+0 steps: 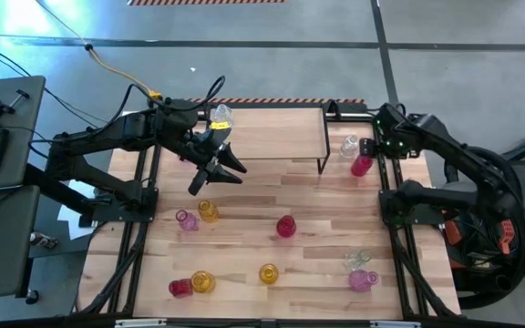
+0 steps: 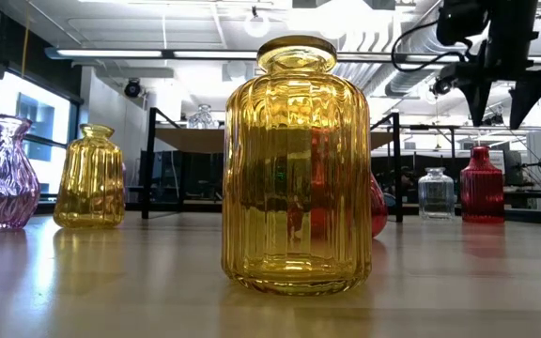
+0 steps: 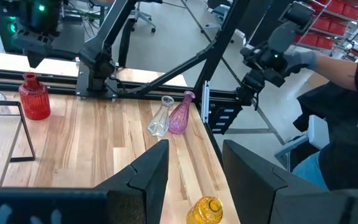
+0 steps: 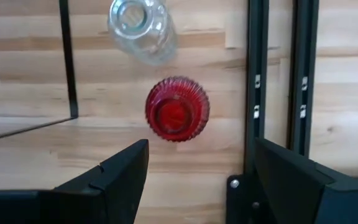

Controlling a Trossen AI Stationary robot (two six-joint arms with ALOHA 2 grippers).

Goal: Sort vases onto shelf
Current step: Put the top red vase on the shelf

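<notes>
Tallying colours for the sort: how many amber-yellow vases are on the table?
3: one mid-left beside a pink vase, one front-left touching a red vase, one front-centre. None looks hidden.

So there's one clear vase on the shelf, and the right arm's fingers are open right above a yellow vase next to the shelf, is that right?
Not quite. The vase under the right gripper is a red vase, not yellow, as the right wrist view shows. The rest holds: its fingers stand open above it beside the shelf, and one clear vase stands on the shelf.
</notes>
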